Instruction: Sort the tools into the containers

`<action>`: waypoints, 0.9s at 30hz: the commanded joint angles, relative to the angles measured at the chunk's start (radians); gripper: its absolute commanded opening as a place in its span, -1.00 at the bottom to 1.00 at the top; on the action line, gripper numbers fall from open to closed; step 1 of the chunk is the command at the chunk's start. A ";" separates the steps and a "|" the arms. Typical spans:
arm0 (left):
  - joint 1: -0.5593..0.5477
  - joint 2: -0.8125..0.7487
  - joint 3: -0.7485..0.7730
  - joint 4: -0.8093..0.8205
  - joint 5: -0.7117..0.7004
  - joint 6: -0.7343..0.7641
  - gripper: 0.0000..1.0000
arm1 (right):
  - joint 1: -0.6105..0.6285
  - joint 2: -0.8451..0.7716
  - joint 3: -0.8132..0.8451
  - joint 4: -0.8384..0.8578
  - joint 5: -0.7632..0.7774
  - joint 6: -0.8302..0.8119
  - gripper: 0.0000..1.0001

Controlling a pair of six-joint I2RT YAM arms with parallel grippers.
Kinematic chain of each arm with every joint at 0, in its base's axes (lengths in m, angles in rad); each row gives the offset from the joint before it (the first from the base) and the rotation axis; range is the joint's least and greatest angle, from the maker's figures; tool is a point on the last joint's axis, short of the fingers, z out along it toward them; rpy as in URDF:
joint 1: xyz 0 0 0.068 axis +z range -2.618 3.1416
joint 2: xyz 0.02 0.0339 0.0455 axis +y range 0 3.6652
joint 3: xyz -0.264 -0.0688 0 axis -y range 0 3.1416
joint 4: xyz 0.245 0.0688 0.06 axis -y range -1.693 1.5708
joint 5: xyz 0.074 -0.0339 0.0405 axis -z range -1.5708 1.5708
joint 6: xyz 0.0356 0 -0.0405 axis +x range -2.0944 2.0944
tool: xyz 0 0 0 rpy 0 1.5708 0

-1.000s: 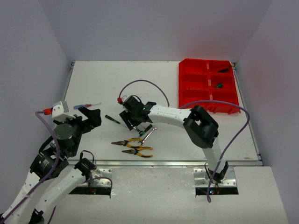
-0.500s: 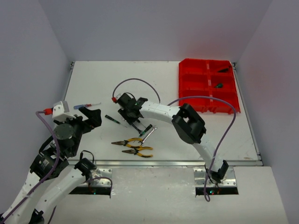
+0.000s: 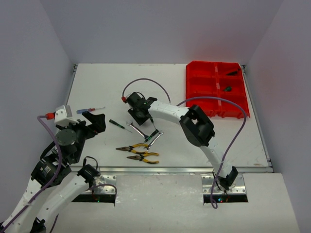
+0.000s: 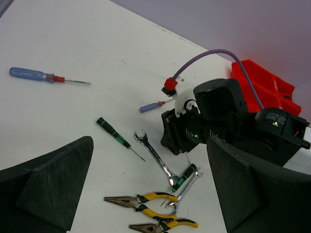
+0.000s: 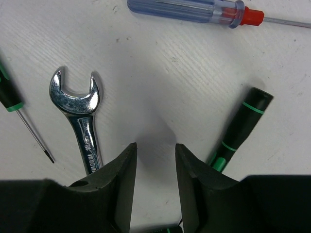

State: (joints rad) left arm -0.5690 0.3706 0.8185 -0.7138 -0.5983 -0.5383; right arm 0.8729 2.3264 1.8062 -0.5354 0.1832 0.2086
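Down at the desk (image 5: 160,73), the right gripper (image 5: 154,179) shows narrow jaws with only bare surface between, the stiff, slick wrench (image 5: 82,121) lying flat just beside them, likely best pinched mid-shank, while the left gripper (image 4: 149,150) gapes wide, empty.

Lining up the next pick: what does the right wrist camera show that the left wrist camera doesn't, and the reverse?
Only the right wrist: the open gap between the right pincer's fingers, bare table with nothing in it. Only the left wrist: the yellow-handled pliers, the red tray and a second blue screwdriver lying apart. Both: the silver wrench, the green-and-black screwdriver, the thin green screwdriver and the nearer blue screwdriver.
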 commanded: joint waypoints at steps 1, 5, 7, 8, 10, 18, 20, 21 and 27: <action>-0.003 -0.012 -0.002 0.048 0.009 0.017 1.00 | -0.005 -0.069 -0.013 0.011 -0.037 0.000 -0.18; -0.003 -0.012 -0.002 0.048 0.008 0.017 1.00 | -0.040 -0.142 -0.022 -0.005 0.007 0.030 -0.03; -0.003 -0.016 -0.002 0.047 0.007 0.017 1.00 | -0.078 -0.159 -0.023 -0.024 0.030 0.063 -0.01; -0.003 -0.018 -0.002 0.047 0.006 0.016 1.00 | -0.097 -0.164 -0.028 -0.034 0.038 0.083 -0.01; -0.003 -0.023 -0.002 0.047 0.004 0.015 1.00 | -0.133 -0.180 -0.052 -0.052 0.047 0.114 0.01; -0.003 -0.018 -0.002 0.047 0.006 0.017 1.00 | -0.213 -0.196 -0.126 -0.061 0.071 0.221 0.02; -0.003 -0.020 -0.002 0.047 0.006 0.015 1.00 | -0.215 -0.174 -0.125 -0.060 0.076 0.242 0.02; -0.003 -0.022 -0.002 0.047 0.006 0.015 1.00 | -0.215 -0.160 -0.121 -0.060 0.070 0.257 0.02; -0.003 -0.031 -0.002 0.044 0.000 0.014 1.00 | -0.220 -0.081 -0.096 -0.060 0.076 0.305 -0.10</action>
State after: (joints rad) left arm -0.5690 0.3515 0.8173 -0.7067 -0.5981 -0.5312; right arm 0.6486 2.1998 1.6836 -0.5999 0.2373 0.4462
